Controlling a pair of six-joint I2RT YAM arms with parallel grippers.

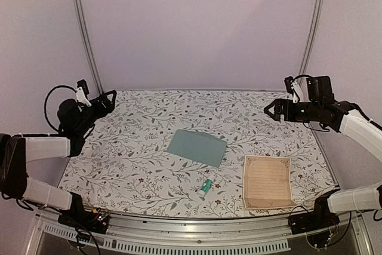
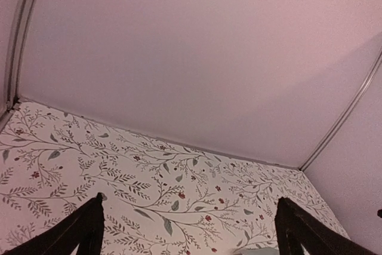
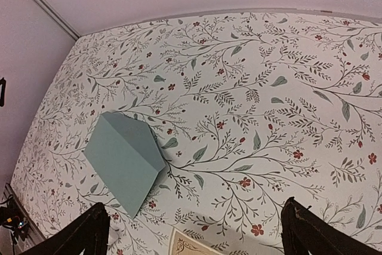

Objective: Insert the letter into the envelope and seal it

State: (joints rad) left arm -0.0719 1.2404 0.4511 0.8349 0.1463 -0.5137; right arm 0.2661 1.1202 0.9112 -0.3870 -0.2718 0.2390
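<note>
The pale teal envelope (image 1: 197,147) lies flat near the middle of the floral cloth, its flap side up in the right wrist view (image 3: 124,159). The tan letter (image 1: 267,181) with its dark ornate border lies at the front right; only a corner (image 3: 191,247) shows in the right wrist view. My left gripper (image 1: 111,98) hovers open at the far left, well away from both. My right gripper (image 1: 268,109) hovers open at the far right, above and behind the letter. Nothing sits between either pair of fingers.
A small white-and-green glue stick (image 1: 206,187) lies at the front in front of the envelope and left of the letter. The floral cloth (image 1: 149,165) covers the table. Metal frame posts (image 1: 86,34) rise at the back corners before a plain wall.
</note>
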